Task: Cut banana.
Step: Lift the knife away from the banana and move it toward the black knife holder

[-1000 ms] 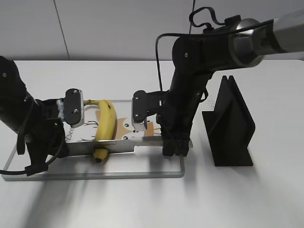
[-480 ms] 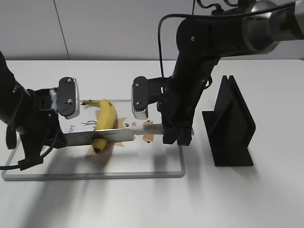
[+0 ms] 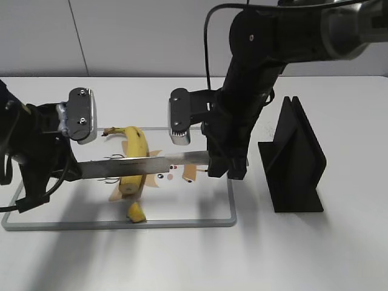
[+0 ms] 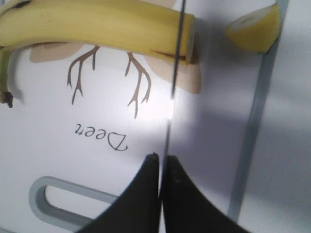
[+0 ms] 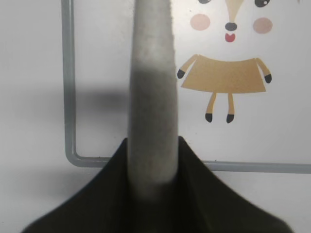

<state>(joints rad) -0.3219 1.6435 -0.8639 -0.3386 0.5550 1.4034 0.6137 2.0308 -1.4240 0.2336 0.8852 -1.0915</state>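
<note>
Knife [image 3: 139, 165] lifted, banana [image 3: 133, 159] below, tip [image 3: 136, 213] severed

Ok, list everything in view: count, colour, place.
banana: 1, yellow, on the board, under the knife
cut piece: 1, yellow, near the board's front edge
knife: 1, silver blade, grey handle, held level above the board
board: 1, white with grey rim and deer print, on the table
stand: 1, black, right of the board
table: 1, white
left gripper: 1, black, shut on the blade tip
right gripper: 1, black, shut on the handle
</note>
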